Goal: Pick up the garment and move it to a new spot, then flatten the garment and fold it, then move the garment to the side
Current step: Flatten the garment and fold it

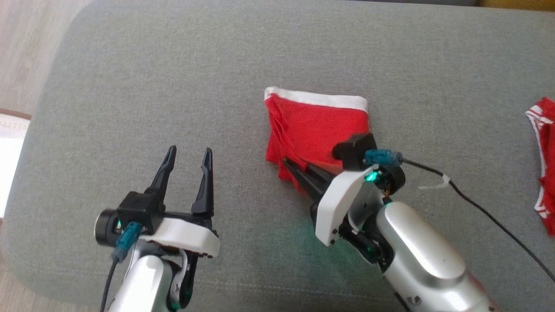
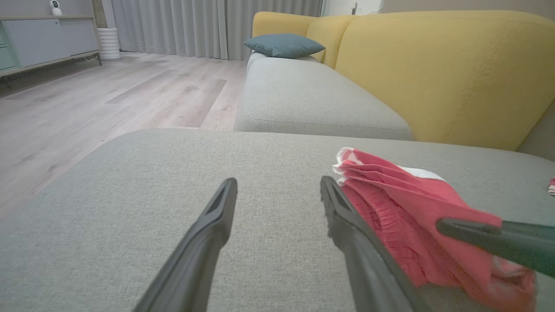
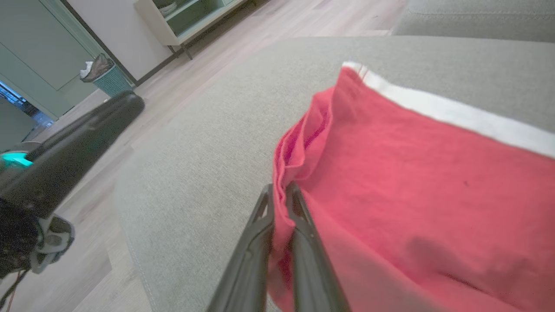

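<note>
**Right fingers pinching the folded red garment on the sofa seat**

Two grippers are working over one grey sofa seat [image 1: 130,86], a broad cushion of coarse woven cloth with rounded corners. One garment [image 1: 318,125] is lying near the middle of it. It is soft red knit, folded into a rough rectangle, with one white band running along its far edge and several layers showing at its left edge.

The right gripper [image 1: 295,164] is reaching in from the near side. Its two slim dark fingers are closed tight on the layered red cloth at the garment's near left corner, and the right wrist view shows the fabric nipped between them [image 3: 281,190]. The left gripper [image 1: 190,151] is hovering over bare cushion well to the left of the garment. Its two fingers are spread wide and holding nothing.

A second red piece [image 1: 547,164] with white trim is lying at the seat's right edge, well apart from the first. One thin black cable [image 1: 477,206] is trailing from the right wrist.

Beyond the seat, one blue-grey pillow [image 2: 284,44] is resting against the yellow padded backrest [image 2: 446,69]. One teal slatted bin [image 3: 112,80] is standing on the pale wooden floor [image 2: 108,99], holding a crumpled liner [image 3: 97,67].
</note>
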Robot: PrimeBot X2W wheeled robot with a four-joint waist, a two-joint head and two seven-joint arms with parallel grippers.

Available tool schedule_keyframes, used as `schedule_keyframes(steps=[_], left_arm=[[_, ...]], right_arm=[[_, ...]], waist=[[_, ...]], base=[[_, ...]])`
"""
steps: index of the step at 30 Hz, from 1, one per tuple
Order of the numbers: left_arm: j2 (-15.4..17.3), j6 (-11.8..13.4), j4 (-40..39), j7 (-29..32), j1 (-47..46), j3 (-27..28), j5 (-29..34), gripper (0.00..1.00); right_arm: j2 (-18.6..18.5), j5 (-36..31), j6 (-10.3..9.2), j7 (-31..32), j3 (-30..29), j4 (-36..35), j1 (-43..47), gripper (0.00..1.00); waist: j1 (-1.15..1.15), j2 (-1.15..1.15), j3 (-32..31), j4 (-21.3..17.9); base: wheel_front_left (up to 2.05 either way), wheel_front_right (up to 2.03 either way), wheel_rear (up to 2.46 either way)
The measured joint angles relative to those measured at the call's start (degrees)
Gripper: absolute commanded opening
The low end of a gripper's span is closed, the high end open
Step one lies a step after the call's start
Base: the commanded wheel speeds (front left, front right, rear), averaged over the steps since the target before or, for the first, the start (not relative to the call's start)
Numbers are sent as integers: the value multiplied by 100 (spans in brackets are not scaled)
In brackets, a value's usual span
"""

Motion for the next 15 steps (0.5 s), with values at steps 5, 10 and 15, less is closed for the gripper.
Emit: schedule_keyframes(steps=[5,10,15], left_arm=[[-9,46,7,0,-4,1,-13,100],[-13,52,29,0,-8,11,-13,100],[-9,53,30,0,-25,23,-13,100]], right_arm=[[-2,165,-1,-270,231,464,-33,17],[-5,207,0,-887,477,499,-238,100],[-114,-49,0,-1825,400,11,-316,100]], waist=[[0,0,75,47],[0,0,96,-16],[0,0,85,-134]], base=[[0,0,0],[0,0,0],[0,0,0]])
